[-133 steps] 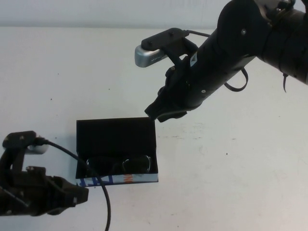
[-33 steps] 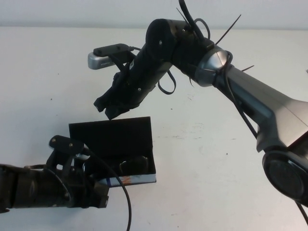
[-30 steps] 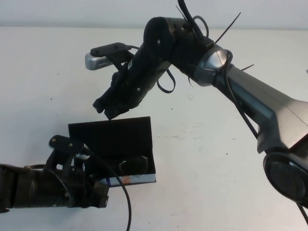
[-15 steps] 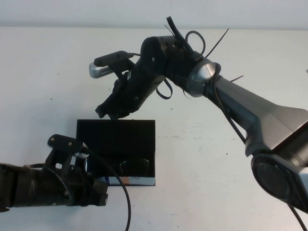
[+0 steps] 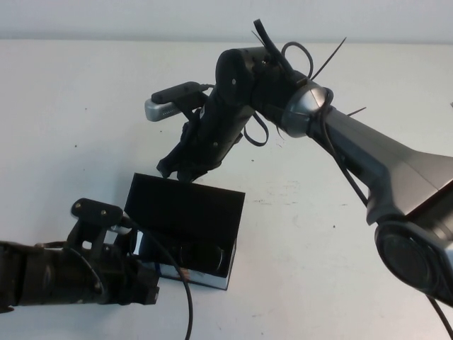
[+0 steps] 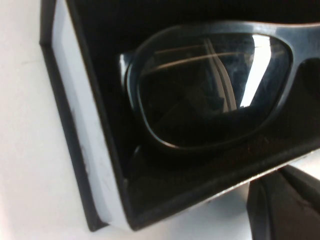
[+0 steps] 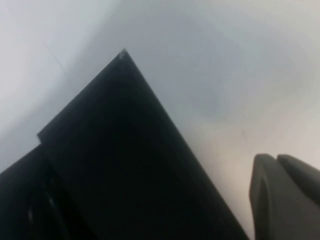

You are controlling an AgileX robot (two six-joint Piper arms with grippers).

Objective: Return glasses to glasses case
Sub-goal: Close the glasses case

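Note:
The black glasses case (image 5: 187, 207) lies open at the front left of the table, skewed, with its flap lid open behind the box. The dark-framed glasses (image 5: 202, 253) lie inside it; one lens (image 6: 210, 100) fills the left wrist view, against the case's pale-edged wall (image 6: 75, 125). My right gripper (image 5: 175, 170) is shut, with its tip at the lid's far top edge. In the right wrist view the lid (image 7: 115, 165) shows beside the closed fingers (image 7: 280, 200). My left gripper (image 5: 145, 283) is low at the case's front left corner, shut, its fingers (image 6: 285, 205) just outside the front edge.
The white table (image 5: 340, 234) is bare to the right of and behind the case. My right arm (image 5: 368, 149) reaches across from the right edge. A black cable (image 5: 185, 304) loops from my left arm past the case's front.
My right gripper moved left and down onto the lid's top edge. The case turned and slid to the right, and its lid stayed open. My left arm moved down and toward the case.

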